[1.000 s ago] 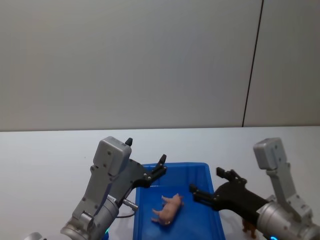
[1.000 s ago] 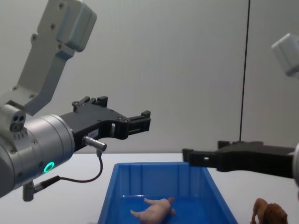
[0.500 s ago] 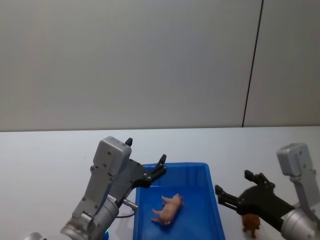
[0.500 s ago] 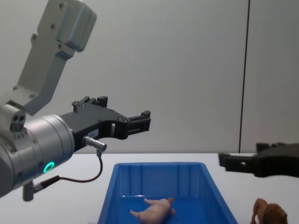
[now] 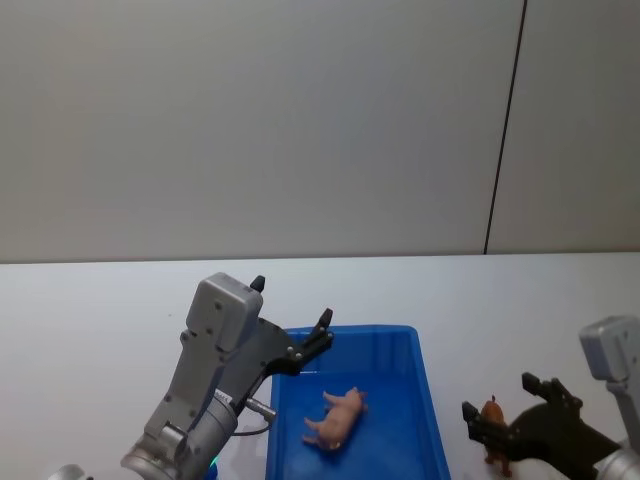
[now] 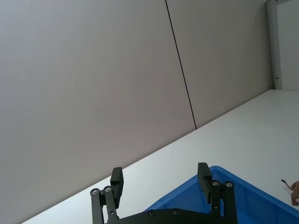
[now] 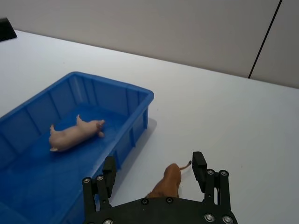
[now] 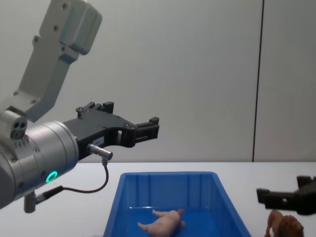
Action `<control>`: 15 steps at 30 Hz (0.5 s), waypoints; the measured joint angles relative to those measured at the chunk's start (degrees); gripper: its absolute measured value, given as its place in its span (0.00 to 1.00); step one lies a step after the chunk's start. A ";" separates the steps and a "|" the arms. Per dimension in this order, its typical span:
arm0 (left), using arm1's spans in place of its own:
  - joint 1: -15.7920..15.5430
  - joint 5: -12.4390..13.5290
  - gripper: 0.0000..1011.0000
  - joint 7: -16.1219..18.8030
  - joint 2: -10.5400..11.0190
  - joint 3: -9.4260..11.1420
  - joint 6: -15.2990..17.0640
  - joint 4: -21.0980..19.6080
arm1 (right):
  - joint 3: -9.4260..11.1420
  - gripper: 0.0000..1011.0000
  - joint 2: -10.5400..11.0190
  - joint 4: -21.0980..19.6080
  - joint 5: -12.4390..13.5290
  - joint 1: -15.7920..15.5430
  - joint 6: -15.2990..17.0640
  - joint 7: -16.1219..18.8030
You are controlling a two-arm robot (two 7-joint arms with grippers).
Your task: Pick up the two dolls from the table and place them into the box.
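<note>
Lion doll: brown, maned, with a thin tail curling up at its tip; stands upright on four legs on the desk, just beside the right wall of the box and outside it.
Pig doll: pale pink, rounded body, short legs and small ears; lies on its side on the box floor, about mid-box, clear of the walls.
Doll material: smooth moulded plastic on both, slightly glossy.
Box make: bright blue hard plastic, rectangular, with sloped walls ribbed vertically and a rolled rim; open at the top.
Desk surface: flat, matt white, reaching well beyond the box on every side.
Right end effector: black, two flat fingers spread wide with nothing gripped; set low over the desk to the right of the box. The lion doll stands below the fingers, not yet between them. From the chest view the fingers seem to sit just above its back, and I cannot tell whether they touch it.
Left end effector: black, fingers spread wide and empty; raised above the box's far left corner, well apart from both dolls.
</note>
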 joint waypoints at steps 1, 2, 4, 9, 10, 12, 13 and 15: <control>0.00 0.00 0.99 0.00 0.00 0.00 0.00 0.00 | 0.04 0.99 0.09 0.06 0.03 -0.12 0.03 0.00; 0.00 0.00 0.99 0.00 0.00 0.00 0.00 0.00 | 0.06 0.99 0.18 0.15 0.09 -0.22 0.08 0.00; 0.00 0.00 0.99 0.00 0.00 0.00 0.00 0.00 | 0.12 0.99 0.42 0.51 0.17 -0.52 0.13 0.01; 0.00 0.00 0.99 0.00 0.00 0.00 0.00 0.00 | 0.15 0.99 0.71 1.46 0.19 -0.89 0.04 0.52; 0.00 0.00 0.99 0.00 0.00 0.00 0.00 0.00 | 0.14 0.99 0.73 1.65 0.17 -0.92 0.01 0.60; 0.00 0.00 0.99 0.00 0.00 0.00 0.00 0.00 | 0.09 0.99 0.77 2.12 0.04 -0.98 -0.09 0.83; 0.00 0.00 0.99 0.00 0.00 0.00 0.00 0.00 | 0.07 0.99 0.78 2.28 -0.02 -1.00 -0.12 0.90; 0.00 0.00 0.99 0.00 0.00 0.00 0.00 0.00 | 0.00 0.94 0.79 2.71 -0.22 -1.03 -0.20 1.07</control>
